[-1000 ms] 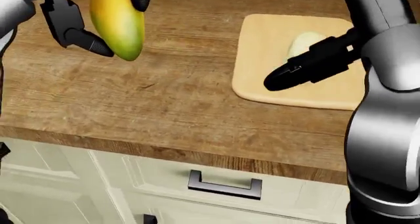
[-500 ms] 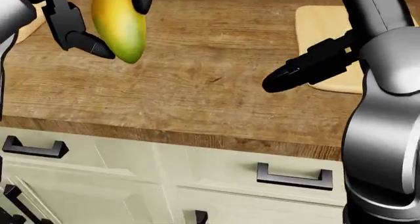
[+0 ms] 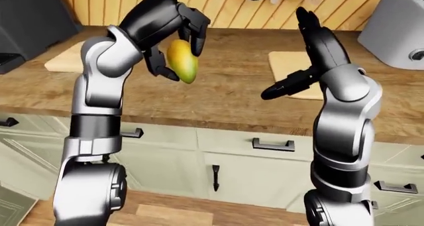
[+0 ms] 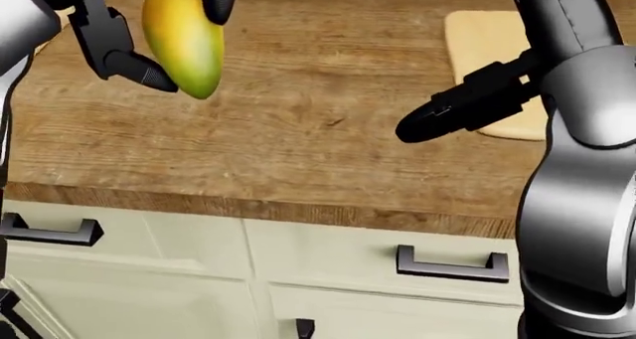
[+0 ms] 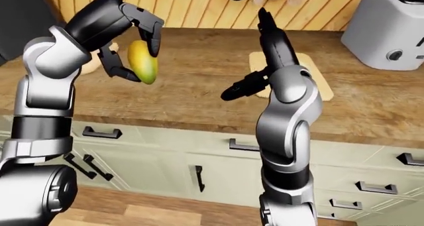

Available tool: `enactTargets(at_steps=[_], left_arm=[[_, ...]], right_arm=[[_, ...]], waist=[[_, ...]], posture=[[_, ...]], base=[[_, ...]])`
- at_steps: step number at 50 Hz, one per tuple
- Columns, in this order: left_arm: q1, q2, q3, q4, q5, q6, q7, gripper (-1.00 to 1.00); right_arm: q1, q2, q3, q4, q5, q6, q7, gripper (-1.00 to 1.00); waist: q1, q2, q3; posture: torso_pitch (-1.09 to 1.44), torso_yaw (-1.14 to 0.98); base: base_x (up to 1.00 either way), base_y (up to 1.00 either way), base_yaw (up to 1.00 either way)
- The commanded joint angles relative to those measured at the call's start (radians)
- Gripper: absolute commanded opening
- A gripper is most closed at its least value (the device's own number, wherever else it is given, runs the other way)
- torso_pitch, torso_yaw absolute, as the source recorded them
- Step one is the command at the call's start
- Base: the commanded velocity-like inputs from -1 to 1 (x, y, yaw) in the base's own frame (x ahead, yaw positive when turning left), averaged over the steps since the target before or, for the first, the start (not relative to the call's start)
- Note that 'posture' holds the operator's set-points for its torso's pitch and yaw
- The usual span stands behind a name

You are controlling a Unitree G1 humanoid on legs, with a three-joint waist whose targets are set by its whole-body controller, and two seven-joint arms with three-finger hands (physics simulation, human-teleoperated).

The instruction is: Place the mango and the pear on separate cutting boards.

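Above our wooden counter (image 4: 298,123), our left hand (image 3: 173,34) gripping the mango (image 3: 182,62) in the air, our right hand (image 3: 301,47) empty with fingers spread, by the right cutting board (image 4: 482,48), second board (image 3: 65,62) far left, pear hidden

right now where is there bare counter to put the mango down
Bare wood runs between the two cutting boards: the left board behind the left hand, itself bare as far as it shows, and the right board, partly hidden by the open right hand. The mango hangs above that stretch. The toaster fills the far right.
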Motion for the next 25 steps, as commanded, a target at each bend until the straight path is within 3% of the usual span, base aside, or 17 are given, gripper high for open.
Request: enactTargets(at_steps=[1,2,3,4,7,9,14,17,20,23,25], left_arm=[[-0.036,0.008,0.018,-0.036,-0.017,-0.005,0.02,-1.0],[-0.034,0.007,0.019,-0.038,-0.018,-0.005,0.02,-1.0],[-0.035,0.008,0.019,-0.038,-0.018,-0.005,0.019,-1.0],[-0.035,0.009,0.02,-0.039,-0.02,-0.004,0.019,-1.0],[-0.037,0.01,0.021,-0.038,-0.02,-0.006,0.019,-1.0],[-0.038,0.013,0.022,-0.041,-0.023,-0.004,0.016,-1.0],[-0.037,0.015,0.022,-0.043,-0.024,-0.004,0.015,-1.0],[-0.038,0.014,0.023,-0.047,-0.026,0.0,0.013,-1.0],[-0.034,0.015,0.023,-0.047,-0.025,-0.002,0.015,-1.0],[-0.029,0.014,0.023,-0.053,-0.026,0.001,0.014,-1.0],[-0.03,0.015,0.023,-0.046,-0.025,-0.004,0.017,-1.0]], right_arm=[[-0.025,-0.009,-0.004,-0.023,-0.009,-0.025,-0.014,1.0],[-0.024,-0.009,-0.005,-0.023,-0.008,-0.027,-0.015,1.0],[-0.026,-0.01,-0.003,-0.024,-0.01,-0.024,-0.012,1.0],[-0.026,-0.01,-0.003,-0.026,-0.011,-0.024,-0.01,1.0],[-0.026,-0.01,-0.001,-0.031,-0.016,-0.021,-0.004,1.0],[-0.029,-0.009,0.001,-0.031,-0.02,-0.019,0.0,1.0],[-0.032,-0.008,0.001,-0.027,-0.025,-0.021,0.003,1.0],[-0.036,-0.006,-0.001,-0.027,-0.025,-0.022,0.004,1.0],[-0.031,-0.003,-0.002,-0.029,-0.024,-0.023,0.001,1.0],[-0.03,-0.001,-0.001,-0.029,-0.024,-0.022,0.0,1.0],[-0.028,0.0,0.0,-0.03,-0.025,-0.022,-0.001,1.0]], waist=[[-0.003,0.001,-0.024],[0.0,-0.027,-0.023],[0.0,-0.074,-0.03],[-0.006,-0.047,-0.018],[-0.003,-0.063,-0.04],[0.0,-0.061,-0.034],[0.007,-0.034,-0.023],[0.008,-0.029,-0.02],[0.006,-0.007,-0.016],[0.004,0.031,-0.013],[0.001,0.083,-0.021]], posture=[[0.0,0.0],[0.0,0.0],[0.0,0.0],[0.0,0.0],[0.0,0.0],[0.0,0.0],[0.0,0.0],[0.0,0.0],[0.0,0.0],[0.0,0.0],[0.0,0.0]], base=[[0.05,0.33,0.0],[0.09,0.43,0.0],[0.09,0.44,0.0],[0.09,0.51,0.0],[0.0,0.6,0.0],[0.0,0.62,0.0],[0.0,0.69,0.0],[0.0,0.99,0.0],[0.0,1.0,0.0],[0.0,1.0,0.0],[0.0,1.0,0.0]])
